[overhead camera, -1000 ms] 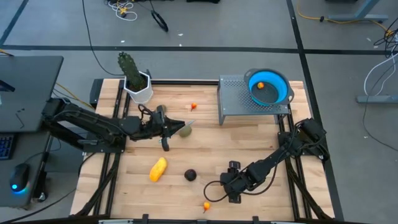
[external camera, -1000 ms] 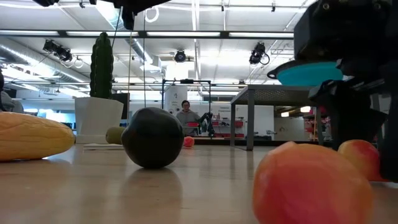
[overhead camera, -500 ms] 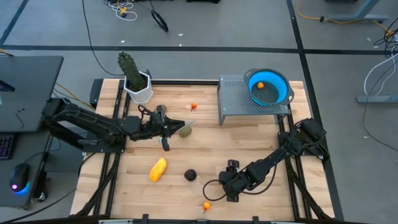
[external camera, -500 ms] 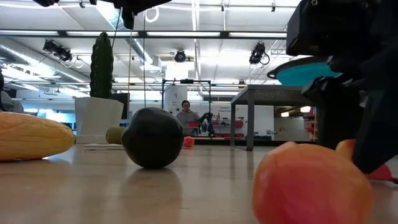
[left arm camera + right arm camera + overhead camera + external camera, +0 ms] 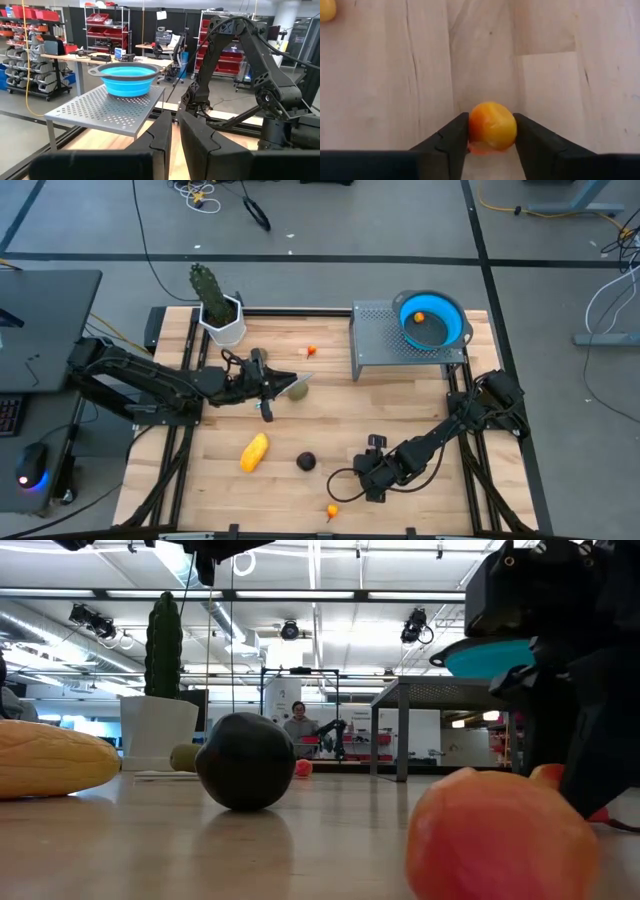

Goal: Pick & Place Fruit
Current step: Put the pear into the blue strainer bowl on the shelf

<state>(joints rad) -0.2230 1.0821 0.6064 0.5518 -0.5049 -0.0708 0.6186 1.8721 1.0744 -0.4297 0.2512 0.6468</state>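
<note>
My right gripper (image 5: 491,131) stands near the table's front edge (image 5: 362,480), shut on a small orange fruit (image 5: 492,125); the high view hides this fruit under the gripper. A second small orange fruit (image 5: 331,509) lies just in front of it. A yellow oblong fruit (image 5: 254,451) and a dark round one (image 5: 306,462) rest on the table to the left. My left gripper (image 5: 280,385) hovers shut and level at mid-left, beside an olive-green fruit (image 5: 298,391). Another orange piece (image 5: 419,317) lies in the blue bowl (image 5: 445,330). My right gripper pinches the small orange fruit between its two fingers, one pad on each of its opposite sides (image 5: 472,126). The fingers (image 5: 530,137) come steeply from above, slanting toward the table's left. The fruit sits on the tabletop.
The blue bowl sits on a perforated metal stand (image 5: 375,345) at the far right. A cactus in a white pot (image 5: 218,315) stands at the far left, and a tiny orange fruit (image 5: 312,351) lies mid-far. Bare wood lies between the fruits.
My right gripper has stayed in place and its fingers have shut in on the small orange fruit, which the low view now shows mostly covered by a finger. The fruit has stayed on the table.
</note>
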